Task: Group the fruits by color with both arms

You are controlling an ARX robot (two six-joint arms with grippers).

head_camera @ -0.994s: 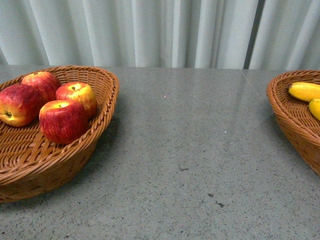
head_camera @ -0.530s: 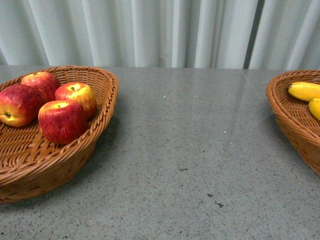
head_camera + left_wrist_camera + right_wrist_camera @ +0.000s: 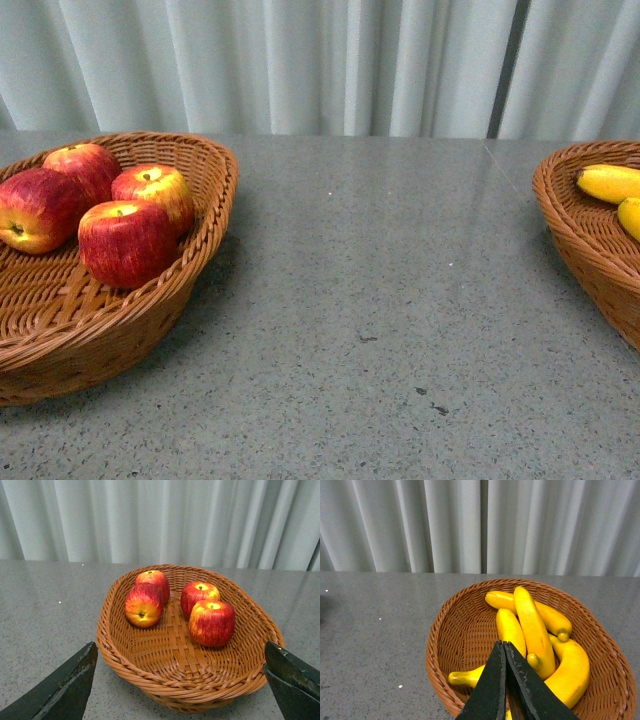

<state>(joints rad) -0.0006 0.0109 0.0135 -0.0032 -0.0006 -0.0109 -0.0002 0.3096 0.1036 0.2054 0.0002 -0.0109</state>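
Several red apples [image 3: 125, 240] lie in a wicker basket [image 3: 200, 260] at the left of the front view; they also show in the left wrist view [image 3: 211, 622]. Several yellow bananas [image 3: 532, 627] lie in a second wicker basket [image 3: 440, 655] at the right; two of them show at the front view's right edge [image 3: 608, 181]. Neither arm shows in the front view. My left gripper [image 3: 181, 680] is open and empty, its fingers [image 3: 65, 687] spread wide before the apple basket [image 3: 175, 690]. My right gripper [image 3: 504, 647] is shut and empty, above the banana basket.
The baskets stand on a grey speckled table [image 3: 400, 300] with bare surface between them. A pale pleated curtain [image 3: 320, 60] hangs behind the table's far edge.
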